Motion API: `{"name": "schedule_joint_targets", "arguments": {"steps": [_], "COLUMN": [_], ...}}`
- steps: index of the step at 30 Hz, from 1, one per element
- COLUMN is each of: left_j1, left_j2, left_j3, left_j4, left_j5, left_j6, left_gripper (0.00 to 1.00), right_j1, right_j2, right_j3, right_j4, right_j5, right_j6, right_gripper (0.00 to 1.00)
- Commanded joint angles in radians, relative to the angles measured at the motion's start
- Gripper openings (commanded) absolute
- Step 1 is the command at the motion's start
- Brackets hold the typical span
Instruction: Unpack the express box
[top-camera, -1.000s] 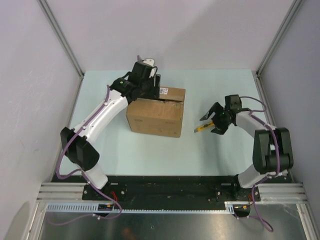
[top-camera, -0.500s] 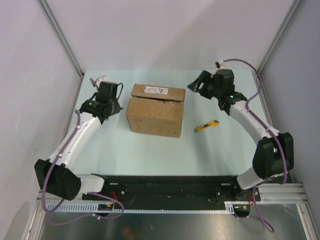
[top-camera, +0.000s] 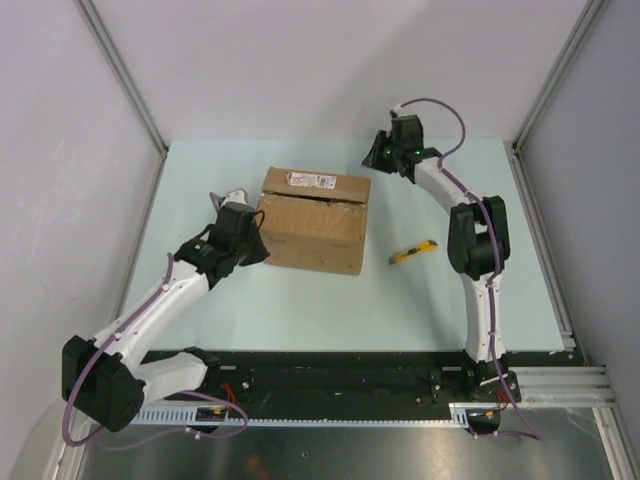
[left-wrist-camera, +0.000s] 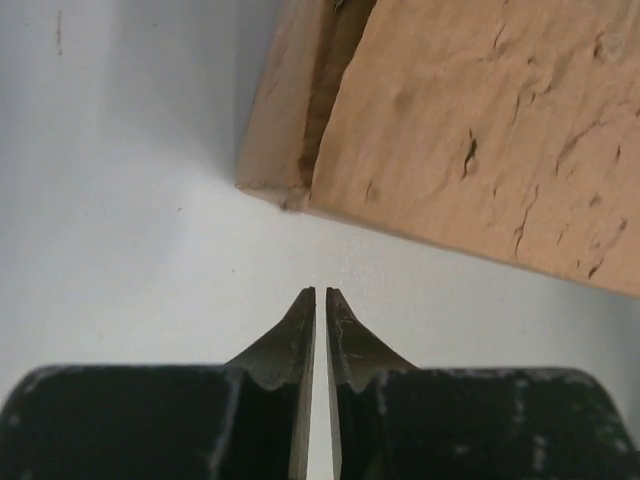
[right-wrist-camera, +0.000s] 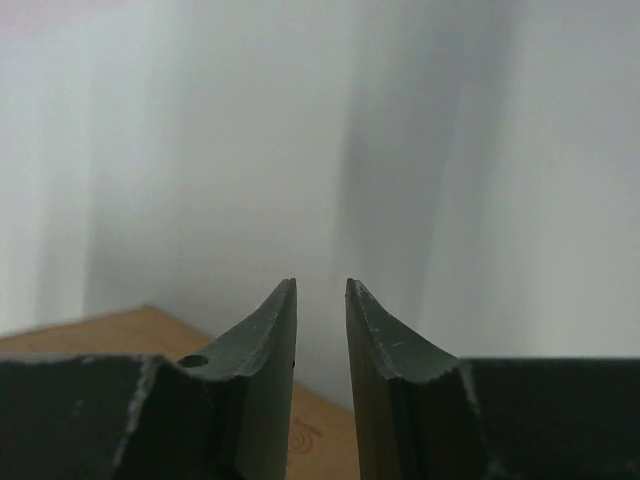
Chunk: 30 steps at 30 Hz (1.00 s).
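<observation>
Express box (top-camera: 312, 222): brown cardboard, mid-tabletop (top-camera: 300, 300), long axis left-right, white label along its far top edge.
Left end effector (left-wrist-camera: 320, 295): clenched, empty, just beside the box's left near corner.
Right end effector (right-wrist-camera: 320, 290): fingers slightly parted, empty, beyond the box's far right corner.
Yellow knife (top-camera: 413, 252): right of the box, apart.
</observation>
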Motion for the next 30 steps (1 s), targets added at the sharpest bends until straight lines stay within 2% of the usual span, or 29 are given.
{"name": "schedule_joint_targets", "arguments": {"steps": [1,4,8,12,18,19,22,23,26,27,29,30], "left_j1": [0.005,0.032,0.109,0.172,0.229,0.236,0.252,0.255,0.261,0.261,0.262,0.264], "left_j2": [0.077,0.145,0.192,0.225,0.335,0.347,0.375,0.377,0.358,0.341,0.321,0.309], "left_j3": [0.019,0.059,0.101,0.167,0.28,0.291,0.325,0.337,0.34,0.337,0.333,0.331], "left_j4": [0.114,0.124,0.143,0.173,0.185,0.183,0.183,0.185,0.185,0.183,0.183,0.182], "left_j5": [0.06,0.095,0.157,0.192,0.275,0.284,0.304,0.307,0.289,0.272,0.223,0.208], "left_j6": [0.037,0.045,0.042,0.068,0.109,0.109,0.112,0.112,0.117,0.12,0.131,0.135], "left_gripper": [0.16,0.25,0.31,0.36,0.4,0.41,0.43,0.44,0.47,0.47,0.52,0.54], "right_j1": [0.058,0.046,0.032,0.065,0.199,0.216,0.275,0.28,0.283,0.289,0.297,0.309], "right_j2": [-0.015,-0.067,-0.18,-0.291,-0.418,-0.432,-0.486,-0.506,-0.545,-0.558,-0.576,-0.593], "right_j3": [0.071,-0.028,-0.313,-0.435,-0.493,-0.493,-0.493,-0.492,-0.484,-0.478,-0.45,-0.437], "right_j4": [-0.111,-0.09,0.086,0.061,-0.094,-0.113,-0.188,-0.208,-0.249,-0.254,-0.266,-0.272], "right_j5": [-0.136,-0.243,-0.404,-0.383,-0.146,-0.007,0.277,0.312,0.45,0.479,0.536,0.547], "right_j6": [-0.121,-0.095,0.0,-0.021,-0.108,-0.104,-0.017,0.002,0.043,0.037,0.004,-0.009], "right_gripper": [0.3,0.3,0.32,0.32,0.31,0.31,0.35,0.37,0.49,0.57,0.64,0.7]}}
